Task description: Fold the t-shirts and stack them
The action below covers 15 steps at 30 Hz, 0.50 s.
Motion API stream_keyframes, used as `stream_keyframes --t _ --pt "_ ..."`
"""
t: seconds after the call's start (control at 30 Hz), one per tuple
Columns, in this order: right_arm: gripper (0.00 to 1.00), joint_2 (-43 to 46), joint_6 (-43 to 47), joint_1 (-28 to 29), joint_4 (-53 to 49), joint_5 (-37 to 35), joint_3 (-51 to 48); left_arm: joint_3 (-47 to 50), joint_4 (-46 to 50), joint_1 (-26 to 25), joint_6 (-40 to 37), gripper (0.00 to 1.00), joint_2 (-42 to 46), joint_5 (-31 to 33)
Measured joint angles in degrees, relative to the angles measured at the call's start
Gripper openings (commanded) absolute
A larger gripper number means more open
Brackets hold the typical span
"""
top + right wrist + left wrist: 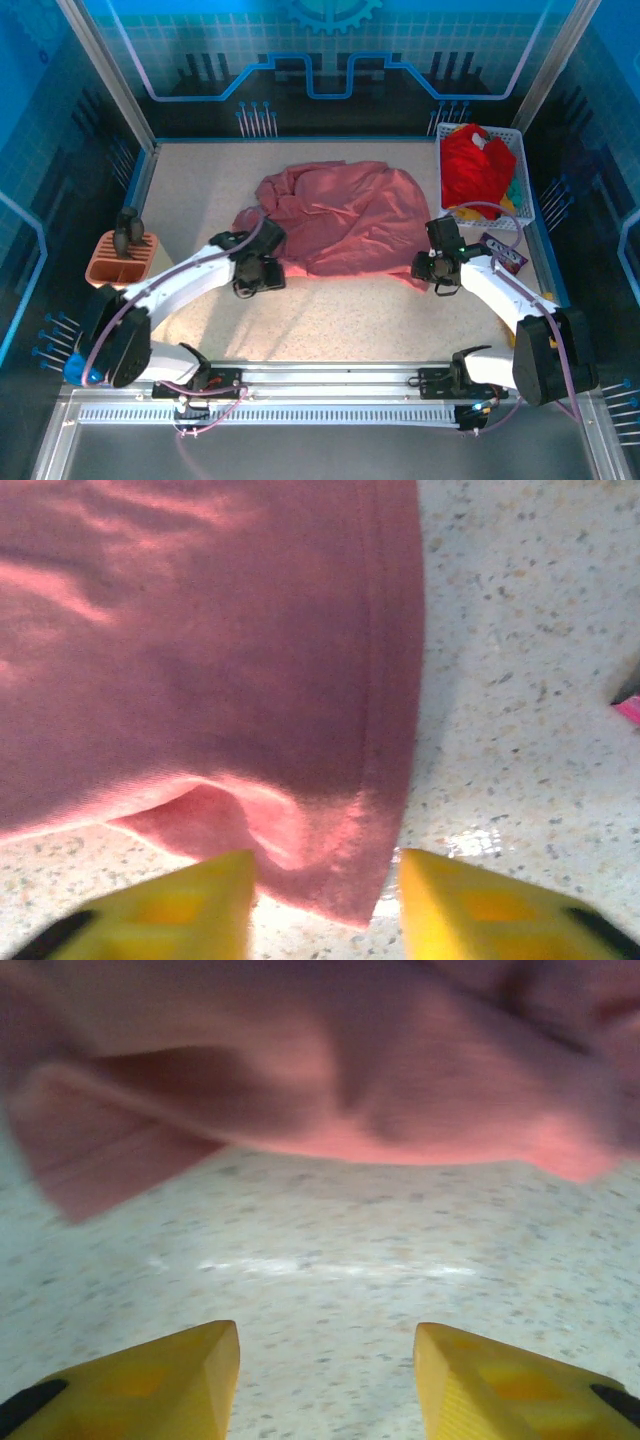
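Note:
A large salmon-pink t-shirt (345, 215) lies crumpled in the middle of the table. My left gripper (255, 272) sits at its near-left edge. In the left wrist view that gripper (327, 1360) is open over bare table, with the pink t-shirt (330, 1070) just ahead of the fingertips. My right gripper (432, 268) is at the shirt's near-right corner. It (325, 880) stands open, and the hemmed corner of the t-shirt (250, 680) lies between its yellow fingers (470, 905). A red t-shirt (475, 165) is bundled in the white basket (520, 150).
Yellow cloth (470, 212) and green cloth (513, 195) also lie in the basket at the back right. A purple snack packet (503, 252) lies in front of it, beside the right arm. An orange holder (122, 260) stands at the left edge. Walls enclose the table.

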<state>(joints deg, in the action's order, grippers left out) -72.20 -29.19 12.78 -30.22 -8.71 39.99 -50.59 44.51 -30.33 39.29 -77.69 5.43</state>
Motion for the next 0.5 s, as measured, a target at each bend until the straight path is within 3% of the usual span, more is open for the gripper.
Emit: stream_keyframes --t 0.17,0.3,0.5 --pt "0.79 0.0 0.4 -0.1 0.8 2.1 0.0 7.5 -2.1 9.2 1.8 0.45 4.0 -0.2" --pt "0.93 0.0 0.7 -0.1 0.8 3.2 0.0 9.6 -4.8 13.1 1.8 0.46 3.4 -0.4" --pt "0.94 1.7 0.7 -0.1 0.7 3.5 -1.0 10.3 -10.2 17.4 1.3 0.46 -0.6 -1.4"
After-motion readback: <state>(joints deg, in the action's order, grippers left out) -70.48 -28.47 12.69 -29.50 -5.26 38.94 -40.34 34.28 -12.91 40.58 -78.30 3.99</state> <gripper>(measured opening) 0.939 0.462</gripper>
